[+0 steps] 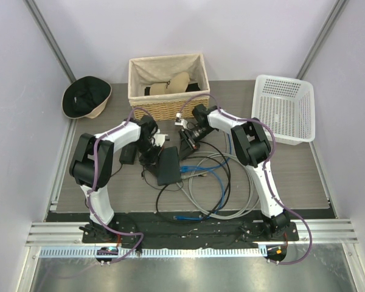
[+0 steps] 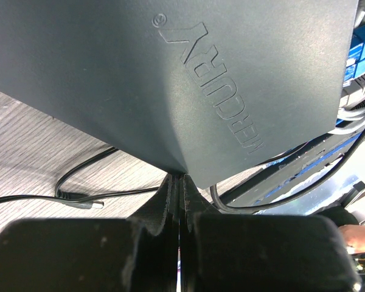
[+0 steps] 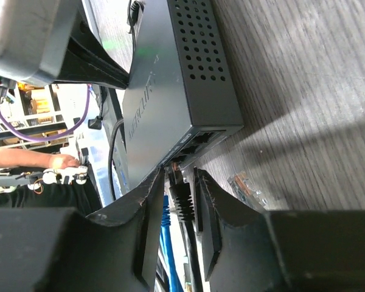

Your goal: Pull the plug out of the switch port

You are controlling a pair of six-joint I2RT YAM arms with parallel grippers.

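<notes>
The switch [image 1: 168, 165], a flat matte black box, lies mid-table; its logo face fills the left wrist view [image 2: 188, 73]. My left gripper [image 2: 179, 177] is shut, its tips pressed against the box's near edge, and it sits at the box's near left corner. In the right wrist view the ports [image 3: 198, 141] run along the narrow edge. A black plug [image 3: 181, 198] with a ribbed boot sits at the mouth of one port. My right gripper [image 3: 179, 173] straddles that plug with narrow gaps on both sides, and it is at the box's far right end [image 1: 187, 141].
A blue cable [image 3: 166, 243] runs beside the black one. A loose clear plug [image 3: 246, 185] lies on the table. Grey, blue and black cables [image 1: 213, 182] loop right of the switch. A wicker basket [image 1: 167, 85], a white basket [image 1: 284, 108] and a hat [image 1: 86, 97] stand behind.
</notes>
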